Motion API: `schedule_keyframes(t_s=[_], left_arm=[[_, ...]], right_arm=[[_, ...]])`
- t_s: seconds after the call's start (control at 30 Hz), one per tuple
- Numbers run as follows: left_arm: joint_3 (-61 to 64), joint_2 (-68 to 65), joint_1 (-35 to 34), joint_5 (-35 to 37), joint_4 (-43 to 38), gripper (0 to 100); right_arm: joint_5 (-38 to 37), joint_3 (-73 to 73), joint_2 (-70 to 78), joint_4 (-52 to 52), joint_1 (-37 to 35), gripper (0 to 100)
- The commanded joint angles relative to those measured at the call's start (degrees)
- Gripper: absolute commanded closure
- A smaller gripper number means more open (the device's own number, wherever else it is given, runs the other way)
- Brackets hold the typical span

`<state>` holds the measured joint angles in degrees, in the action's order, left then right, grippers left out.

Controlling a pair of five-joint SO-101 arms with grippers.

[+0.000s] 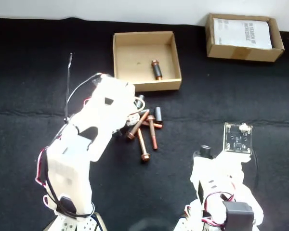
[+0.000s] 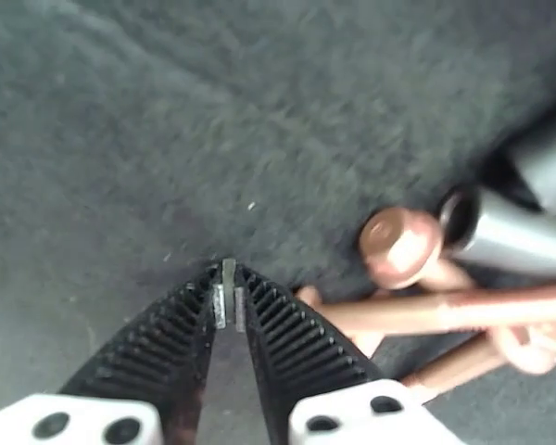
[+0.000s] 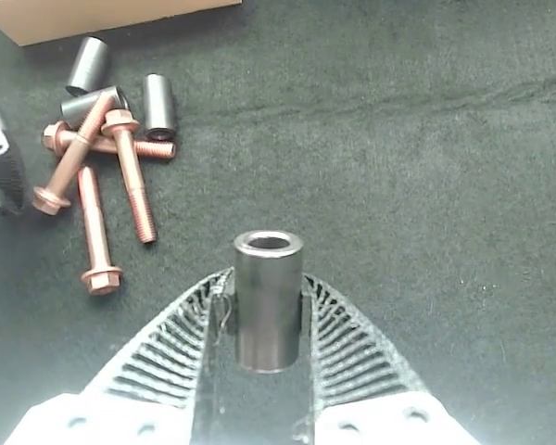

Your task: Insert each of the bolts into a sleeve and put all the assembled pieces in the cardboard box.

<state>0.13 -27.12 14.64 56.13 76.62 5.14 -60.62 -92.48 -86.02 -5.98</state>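
Overhead, the open cardboard box (image 1: 135, 57) sits at the far middle of the black cloth (image 1: 29, 72). One assembled piece (image 1: 156, 70), a copper bolt in a dark sleeve, lies on its floor. Just in front of the box, four loose bolts (image 1: 145, 132), copper-coloured with flanged hex heads, lie crossed in a heap. Grey loose sleeves (image 1: 158, 114) touch the heap's far side. The left arm (image 1: 86, 144) stretches forward with its wrist over the heap's left edge. The right arm (image 1: 221, 187) is folded back, well apart from the heap. A second box (image 1: 241, 53) holding a printed sheet stands at the far right.

From the left wrist, the left gripper (image 2: 227, 297) points down at bare cloth, its ribbed black fingers closed tip to tip on nothing. A bolt head lies near it.

From the right wrist, the right gripper (image 3: 267, 283) clamps the held sleeve (image 3: 268, 324), a smooth steel-grey cylinder. It stands upright with its bore facing up. Three loose sleeves lie at the heap, between the bolts and the box wall.
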Motion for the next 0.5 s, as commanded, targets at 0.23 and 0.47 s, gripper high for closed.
schedule_keyframes(t_s=[0.23, 0.47], left_arm=[[-18.86, 0.31, 10.86, 2.02, 18.73, 99], [-19.38, -1.54, 12.88, 2.02, 18.64, 99]], right_arm=[[0.00, 0.22, -0.48, 1.10, 0.57, 99.2], [0.00, 0.22, -0.57, 1.10, 0.57, 99.2]])
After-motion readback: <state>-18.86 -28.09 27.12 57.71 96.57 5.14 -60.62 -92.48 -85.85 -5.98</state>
